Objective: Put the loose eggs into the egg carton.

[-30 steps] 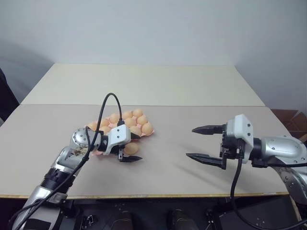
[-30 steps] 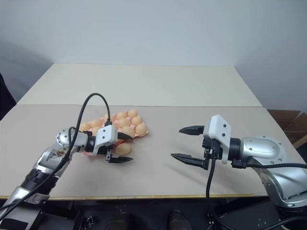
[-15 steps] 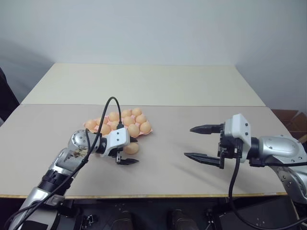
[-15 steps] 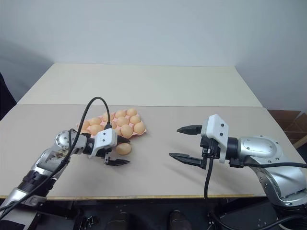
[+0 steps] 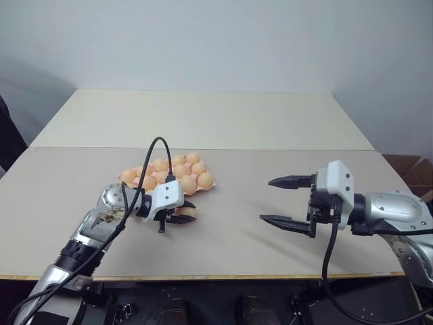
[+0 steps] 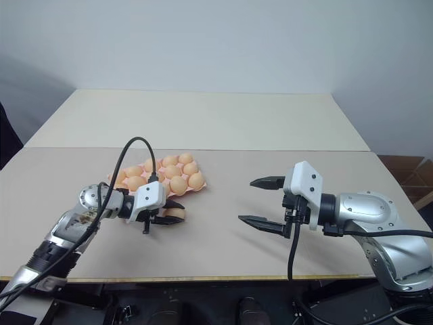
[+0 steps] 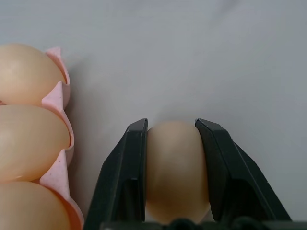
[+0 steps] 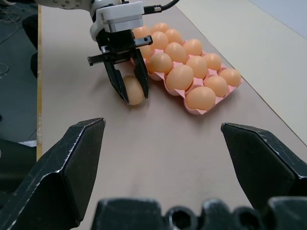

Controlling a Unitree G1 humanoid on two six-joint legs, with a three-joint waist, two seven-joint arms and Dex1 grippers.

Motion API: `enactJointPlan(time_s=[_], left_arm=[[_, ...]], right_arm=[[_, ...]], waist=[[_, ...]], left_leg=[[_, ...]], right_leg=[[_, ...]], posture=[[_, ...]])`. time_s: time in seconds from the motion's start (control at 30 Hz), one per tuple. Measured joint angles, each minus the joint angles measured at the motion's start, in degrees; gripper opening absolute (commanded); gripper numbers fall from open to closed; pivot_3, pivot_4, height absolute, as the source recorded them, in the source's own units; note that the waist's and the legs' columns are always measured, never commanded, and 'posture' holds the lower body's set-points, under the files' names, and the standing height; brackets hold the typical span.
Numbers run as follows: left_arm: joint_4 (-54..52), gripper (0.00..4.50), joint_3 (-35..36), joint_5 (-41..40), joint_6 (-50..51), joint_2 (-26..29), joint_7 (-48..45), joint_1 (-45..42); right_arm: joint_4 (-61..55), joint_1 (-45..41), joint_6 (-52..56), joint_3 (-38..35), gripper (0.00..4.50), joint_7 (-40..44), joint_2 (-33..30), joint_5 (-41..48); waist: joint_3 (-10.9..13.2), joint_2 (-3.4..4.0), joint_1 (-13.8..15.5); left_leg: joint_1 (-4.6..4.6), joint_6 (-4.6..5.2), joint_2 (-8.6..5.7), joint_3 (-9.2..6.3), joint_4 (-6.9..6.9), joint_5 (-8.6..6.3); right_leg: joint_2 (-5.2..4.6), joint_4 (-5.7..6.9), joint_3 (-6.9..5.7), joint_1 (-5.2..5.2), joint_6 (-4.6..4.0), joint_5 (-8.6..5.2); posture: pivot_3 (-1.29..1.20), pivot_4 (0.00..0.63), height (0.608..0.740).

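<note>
Loose egg (image 7: 176, 170), light orange-tan, sits on the tan surface (image 5: 257, 237) just beside the near edge of the egg carton (image 8: 194, 109), clamped between the two black fingers (image 7: 125, 177) of the left end effector (image 5: 181, 211); both pads touch its sides in the left wrist view. Egg looks to be still resting on the surface, not raised, though contact underneath can't be confirmed. Carton is a pale-pink moulded tray, left of centre on the surface, cups packed with matching eggs (image 8: 180, 76); whether any cup is free can't be told from here. Left end effector reaches in from the robot's left, pointing right and angled down, black cable (image 5: 150, 152) looping up over its white housing. Right end effector (image 5: 287, 202) hovers over bare surface well apart from the carton, on the right, fingers spread wide, nothing between them, pointing toward the carton side. Right wrist view looks across at the left end effector gripping the egg, carton just behind it. A second, paler table (image 5: 203, 118) butts against the far edge.
</note>
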Motion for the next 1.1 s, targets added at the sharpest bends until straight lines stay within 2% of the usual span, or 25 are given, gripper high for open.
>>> enactJointPlan(time_s=[0.2, 0.33, 0.47, 0.6, 0.87, 1.1], left_arm=[[-4.36, 1.29, 2.56, -2.97, 2.88, 0.11, 0.63, 1.45], [-9.13, 1.29, 8.75, -8.87, 9.19, 0.23, 3.03, 1.14], [-10.86, 1.29, 14.84, -10.44, 13.02, 6.25, 5.02, 1.24], [-11.51, 1.29, 20.18, -10.83, 15.19, 11.46, 6.26, 5.88], [-14.76, 1.29, 30.36, -13.98, 18.98, 14.83, 7.57, 17.96], [-15.33, 3.57, 28.59, -13.8, 20.49, 13.89, 11.77, 18.2]], right_arm=[[0.01, -0.16, 0.0, 0.06, 4.5, 0.03, 0.0, -0.01], [0.0, -0.31, 0.0, 0.2, 4.5, 0.04, 0.0, 0.0], [0.02, -0.32, 0.0, 0.24, 4.5, 0.05, 0.0, 0.0], [0.04, -0.36, 0.0, 0.32, 4.5, 0.09, 0.0, 0.01], [0.41, -0.57, 0.0, 0.57, 4.5, 0.54, -0.05, 0.04], [1.11, -2.07, 0.0, 0.81, 4.5, 1.43, -0.05, 0.03]], waist=[[0.0, -0.01, 0.01], [0.01, -0.01, -0.03], [0.01, 0.0, -0.35], [0.01, 0.0, -0.31], [0.01, 0.01, 0.18], [0.01, 0.01, 0.35]], left_leg=[[-0.02, 0.0, 0.0, 0.0, 0.0, 0.0], [0.0, 0.0, 0.01, -0.03, 0.0, 0.0], [0.06, 0.0, 0.03, -0.03, -0.04, 0.0], [0.04, -0.01, 0.02, -0.02, -0.06, 0.0], [-0.13, -0.02, 0.02, 0.02, -0.06, -0.01], [-0.15, -0.02, 0.01, 0.03, -0.06, -0.01]], right_leg=[[-0.01, -0.01, -0.01, -0.01, 0.0, 0.0], [0.0, 0.0, -0.02, 0.0, 0.01, 0.0], [0.04, 0.0, -0.01, -0.01, 0.0, 0.0], [-0.01, -0.03, -0.03, -0.03, -0.02, -0.02], [-0.11, -0.03, -0.11, -0.21, -0.3, -0.19], [-0.12, -0.03, -0.12, -0.2, -0.33, -0.21]], posture=[[0.0, 0.15, 0.74], [0.0, 0.15, 0.74], [0.0, 0.15, 0.74], [0.0, 0.15, 0.74], [0.0, 0.15, 0.74], [0.0, 0.15, 0.74]])
